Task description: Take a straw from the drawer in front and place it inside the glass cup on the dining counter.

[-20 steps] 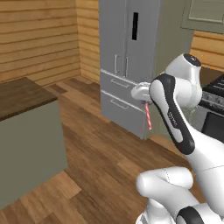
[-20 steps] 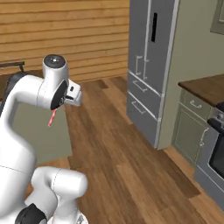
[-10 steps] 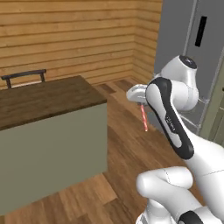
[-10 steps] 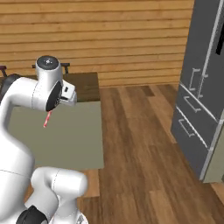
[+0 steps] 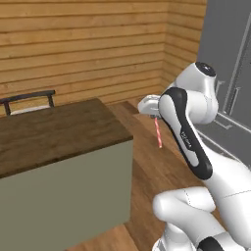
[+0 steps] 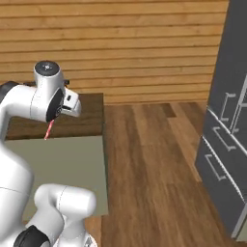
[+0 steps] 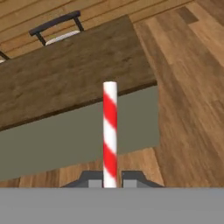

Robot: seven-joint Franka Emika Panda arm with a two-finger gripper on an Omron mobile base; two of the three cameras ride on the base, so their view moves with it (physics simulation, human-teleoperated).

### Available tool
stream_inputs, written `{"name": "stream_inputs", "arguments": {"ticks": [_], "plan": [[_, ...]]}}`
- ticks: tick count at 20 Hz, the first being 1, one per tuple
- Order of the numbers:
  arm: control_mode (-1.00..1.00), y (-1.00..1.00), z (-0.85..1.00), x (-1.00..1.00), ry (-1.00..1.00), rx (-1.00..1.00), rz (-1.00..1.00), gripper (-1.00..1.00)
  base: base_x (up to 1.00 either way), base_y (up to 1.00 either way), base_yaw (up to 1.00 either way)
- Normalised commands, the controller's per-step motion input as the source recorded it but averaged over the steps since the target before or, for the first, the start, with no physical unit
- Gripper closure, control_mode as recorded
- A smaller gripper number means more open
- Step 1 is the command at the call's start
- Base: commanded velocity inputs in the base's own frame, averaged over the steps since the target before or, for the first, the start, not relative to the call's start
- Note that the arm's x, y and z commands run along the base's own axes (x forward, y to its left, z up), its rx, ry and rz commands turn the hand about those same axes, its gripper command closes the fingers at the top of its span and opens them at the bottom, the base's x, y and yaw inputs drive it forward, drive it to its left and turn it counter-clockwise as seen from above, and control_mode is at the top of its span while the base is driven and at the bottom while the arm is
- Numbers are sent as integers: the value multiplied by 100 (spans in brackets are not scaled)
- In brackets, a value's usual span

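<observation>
We see one straw (image 7: 110, 131) (red and white stripes) clamped at its upper end between the closed fingers of the gripper (image 7: 110, 178). Its long axis runs nearly upright, free end pointing down toward the floor, hanging in the air short of the near long side of the dining counter (image 5: 59, 135). We count one counter, two dark chairs (image 5: 28, 100) behind its far edge, and one grey fridge (image 6: 231, 120) well apart.

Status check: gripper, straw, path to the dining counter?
Gripper shut on the straw, which hangs below the hand. Dining counter ahead and left. Nothing seen between.
</observation>
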Motion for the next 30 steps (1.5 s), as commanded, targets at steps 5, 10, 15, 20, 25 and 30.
{"name": "stream_inputs", "arguments": {"ticks": [5,10,15,20,25,30], "plan": [[100,0,0,0,0,0,0,100,100,-96,11],[100,0,0,0,0,0,0,100,100,-86,13],[100,0,0,0,0,0,0,100,100,-79,15],[100,0,0,0,0,0,0,100,100,-42,15],[100,0,0,0,0,0,0,100,100,-1,11],[100,0,0,0,0,0,0,100,100,12,11]]}}
